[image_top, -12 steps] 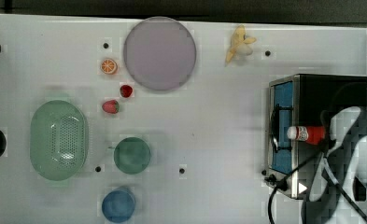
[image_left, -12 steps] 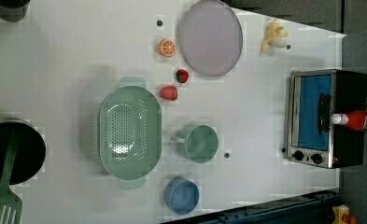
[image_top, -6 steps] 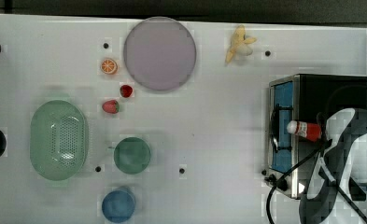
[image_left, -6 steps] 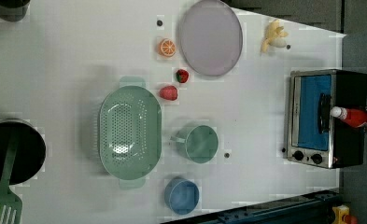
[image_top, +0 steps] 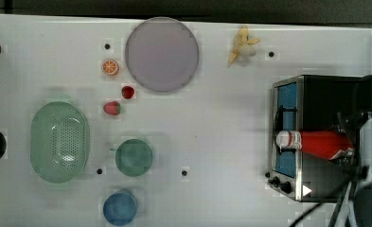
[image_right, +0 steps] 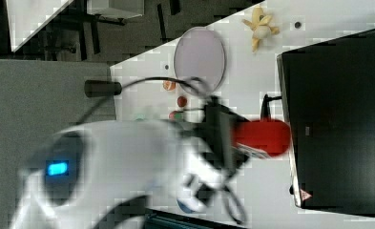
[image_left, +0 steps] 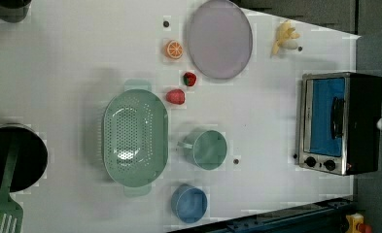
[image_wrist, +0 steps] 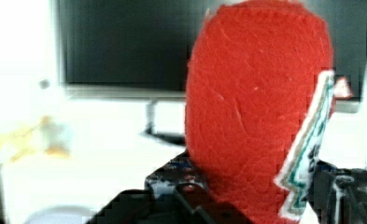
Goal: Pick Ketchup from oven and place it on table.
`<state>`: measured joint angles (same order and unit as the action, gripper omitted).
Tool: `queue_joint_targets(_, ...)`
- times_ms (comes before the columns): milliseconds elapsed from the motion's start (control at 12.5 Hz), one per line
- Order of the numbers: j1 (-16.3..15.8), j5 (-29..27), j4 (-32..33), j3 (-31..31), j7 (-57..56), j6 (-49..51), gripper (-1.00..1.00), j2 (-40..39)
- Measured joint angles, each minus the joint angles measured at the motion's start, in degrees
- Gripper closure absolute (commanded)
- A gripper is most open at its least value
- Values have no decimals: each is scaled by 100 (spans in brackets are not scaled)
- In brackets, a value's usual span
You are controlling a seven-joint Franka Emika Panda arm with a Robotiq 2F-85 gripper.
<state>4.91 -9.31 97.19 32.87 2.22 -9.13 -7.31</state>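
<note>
In the top view, a broad bare stretch of the table (image_top: 221, 123) lies at centre frame, between the oven (image_top: 316, 137) at right and the green cup (image_top: 134, 157) left of centre. The purple plate (image_top: 161, 54) and banana (image_top: 243, 45) crowd the upper middle; colander (image_top: 59, 142) and blue cup (image_top: 120, 207) fill the lower left.

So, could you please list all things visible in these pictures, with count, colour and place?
Ketchup: one, red with white cap, lying over the oven top, held.
Oven: one, black with blue door, top view's right.
Plate: one, lilac, upper middle.
Colander: one, green, top view's left.
Cup: one, green, beside colander.
Bowl: one, blue, lower edge.
Strawberries: two, red, near plate.
Orange slice: one.
Banana: one, yellow.
Table: one, white.
Tool: one, black, gripping the ketchup.
</note>
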Motion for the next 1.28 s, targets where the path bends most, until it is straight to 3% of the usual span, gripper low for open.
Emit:
queue_joint_targets(80, -279, 183, -285, -70, 0, 4, -26, 136)
queue_joint_targets(320, -584, -3, -246, -1037, -2, -188, -26, 383)
queue_joint_targets(400, -725, 60, -118, -1316, -4, -317, -26, 358)
queue_joint_targets(560, -1134, 929, 504, -2056, -3, -928, -26, 35)
queue_joint_targets(720, -1533, 928, 1136, -2215, -3, -1244, -26, -389)
queue_joint_targets(1040, -1426, 941, 2680, -2237, -4, -3225, -26, -590)
queue_joint_targets(1280, -1247, 918, 3072, -2202, -4, -4011, -26, -1132)
